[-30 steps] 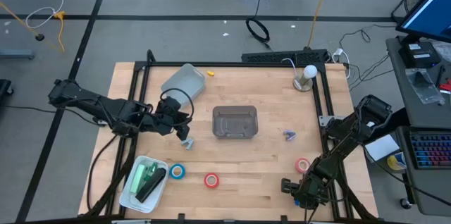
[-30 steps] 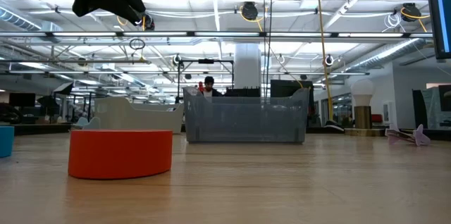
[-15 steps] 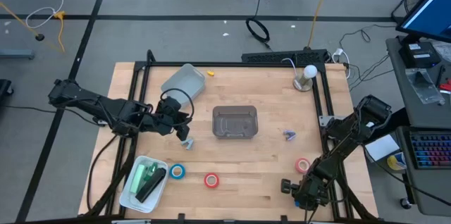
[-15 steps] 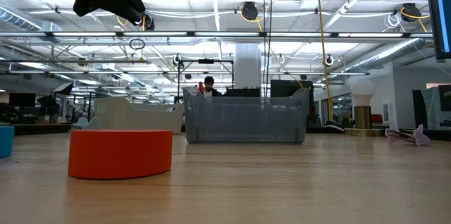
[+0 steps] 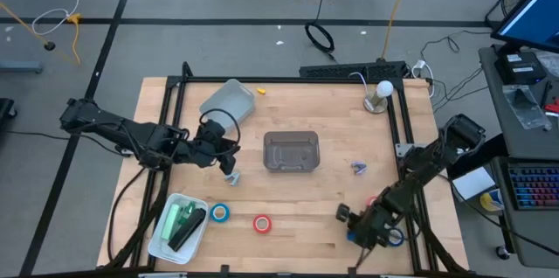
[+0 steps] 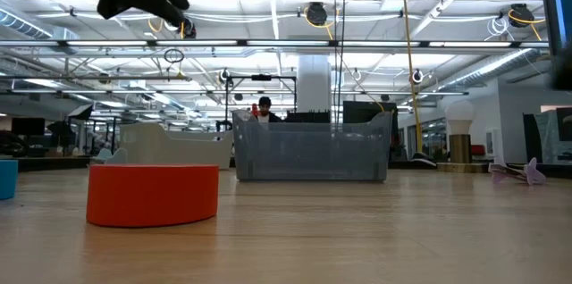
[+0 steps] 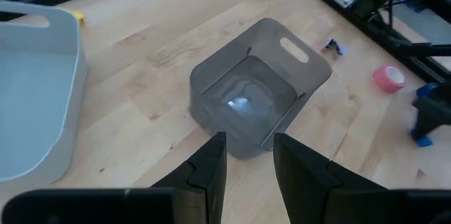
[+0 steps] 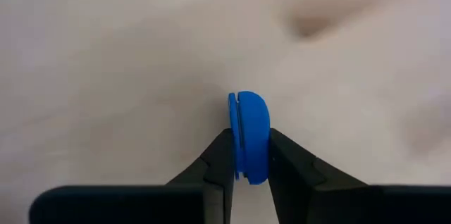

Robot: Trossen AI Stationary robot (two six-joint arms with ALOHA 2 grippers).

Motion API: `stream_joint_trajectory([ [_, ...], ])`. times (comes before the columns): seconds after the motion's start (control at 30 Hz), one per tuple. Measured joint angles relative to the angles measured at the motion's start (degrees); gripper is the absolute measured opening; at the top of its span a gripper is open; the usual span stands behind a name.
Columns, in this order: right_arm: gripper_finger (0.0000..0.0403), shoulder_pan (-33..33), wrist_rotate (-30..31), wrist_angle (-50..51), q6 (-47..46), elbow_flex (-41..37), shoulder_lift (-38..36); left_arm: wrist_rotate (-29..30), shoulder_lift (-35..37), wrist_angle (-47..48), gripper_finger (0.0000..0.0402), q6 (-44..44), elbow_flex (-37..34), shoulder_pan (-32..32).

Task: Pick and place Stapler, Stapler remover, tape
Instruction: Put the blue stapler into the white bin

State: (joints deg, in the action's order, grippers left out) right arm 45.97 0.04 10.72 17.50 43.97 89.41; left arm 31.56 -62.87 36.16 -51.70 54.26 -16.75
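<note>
My right gripper [image 8: 245, 155] is clamped on a small blue two-part object [image 8: 248, 134], held between the fingers, above the table's [image 5: 314, 199] near right part. A pink roll [image 5: 375, 205] lies just beside that arm. My left gripper [image 7: 248, 160] hangs with fingers apart beside the grey bin [image 5: 291, 151] at mid-table. A blue roll [image 5: 219, 213] and a red roll [image 5: 262, 223] lie well apart from both grippers, near the white tray [image 5: 162, 241].
</note>
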Motion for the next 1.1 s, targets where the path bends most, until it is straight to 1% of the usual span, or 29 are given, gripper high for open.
stream_joint_trajectory([
  [0.1, 0.0056, -2.8, 2.5, 0.2, 1.2, 0.0, -2.7, 0.0, 0.0, -1.0, 0.0120, 1.4, 0.0, 0.0],
  [0.2, 0.0056, -5.8, 3.6, 1.5, 1.9, 0.0, -5.7, 0.0, 0.0, -2.5, 0.0120, 2.8, 0.0, 0.0],
  [0.37, 0.0056, -11.6, 9.7, 3.7, 6.4, 0.0, -11.5, 0.1, -0.1, -6.9, 0.0120, 6.9, 0.0, 0.0],
  [0.47, 0.0056, -16.6, 13.5, 3.7, 9.9, 0.1, -15.6, 0.0, -0.8, -10.4, 0.0120, 11.2, 0.0, 0.2],
  [0.5, 0.0056, -18.6, 13.9, 3.6, 11.3, 0.1, -17.0, 0.1, -1.1, -11.7, 0.0120, 12.8, 0.0, 0.2],
  [0.57, 0.0056, -23.0, 13.8, 2.1, 13.1, 0.1, -19.6, 0.1, -2.0, -15.1, 0.0120, 16.7, 0.0, 0.4],
  [0.67, 0.0056, -29.3, 13.1, -3.4, 13.6, 0.1, -22.8, 0.1, -4.4, -21.7, 0.0120, 22.9, 0.0, 0.9],
  [0.73, 0.0055, -33.1, 10.6, -8.0, 13.3, 0.1, -24.3, 0.1, -6.6, -27.0, 0.0120, 28.1, 0.0, 1.5],
  [0.8, 0.0055, -36.2, 8.3, -12.5, 11.1, 0.1, -25.3, 0.1, -9.2, -34.1, 0.0120, 33.8, 0.0, 2.1],
  [0.87, 0.0055, -38.7, 6.1, -17.4, 8.1, 0.2, -25.5, 0.1, -12.3, -41.5, 0.0120, 39.5, 0.0, 2.8],
  [0.97, 0.0055, -41.2, 3.0, -21.1, 4.5, 0.2, -25.4, 0.1, -16.9, -53.7, 0.0120, 47.8, 0.0, 3.8],
  [1.03, 0.0055, -42.3, 1.2, -23.0, 2.8, 0.2, -25.4, 0.1, -19.4, -60.9, 0.0120, 51.7, 0.0, 4.4],
  [1.1, 0.0055, -43.1, 1.1, -23.8, 1.6, 0.2, -25.5, 0.1, -21.7, -66.4, 0.0120, 53.8, 0.0, 5.2],
])
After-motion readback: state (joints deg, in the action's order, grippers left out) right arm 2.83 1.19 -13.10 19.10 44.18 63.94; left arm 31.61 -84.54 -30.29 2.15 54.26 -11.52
